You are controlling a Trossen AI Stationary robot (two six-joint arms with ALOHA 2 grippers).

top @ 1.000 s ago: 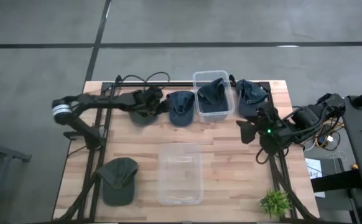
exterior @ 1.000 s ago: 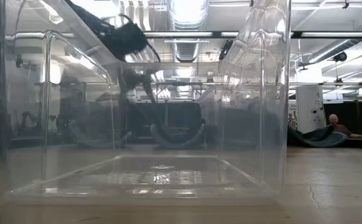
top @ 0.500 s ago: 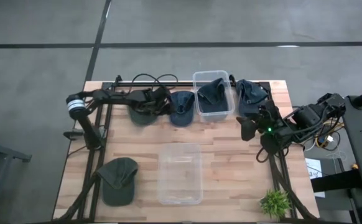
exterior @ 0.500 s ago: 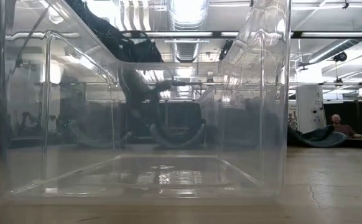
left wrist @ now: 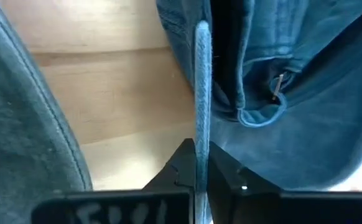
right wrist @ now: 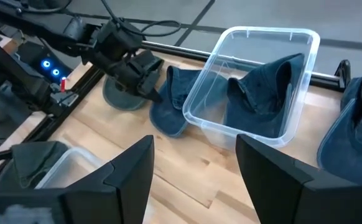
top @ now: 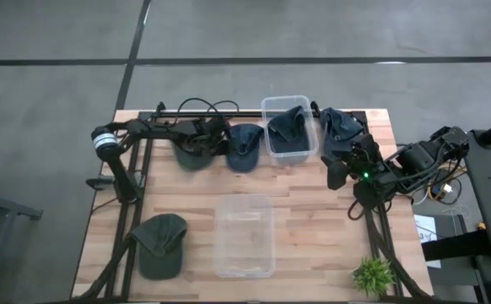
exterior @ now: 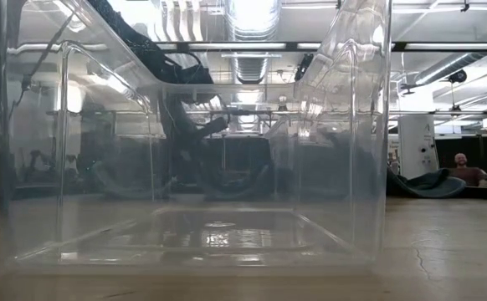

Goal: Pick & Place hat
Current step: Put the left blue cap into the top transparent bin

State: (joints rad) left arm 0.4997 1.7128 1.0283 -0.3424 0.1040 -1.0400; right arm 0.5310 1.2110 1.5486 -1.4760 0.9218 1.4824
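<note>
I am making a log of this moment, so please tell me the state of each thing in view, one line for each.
Left claw: shut on blue cap's brim.
Right claw: open, holding nothing.
Blue cap: on the table, brim pinched.
Far bin: holds a blue hat.
Near bin: empty.
Green cap: lying on the table, untouched.
Dark cap: on the table, under the left arm.
Right-edge hat: on the table, untouched.

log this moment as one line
left gripper: shut on blue cap brim | right gripper: open, waiting by table's right edge | empty bin: centre
</note>
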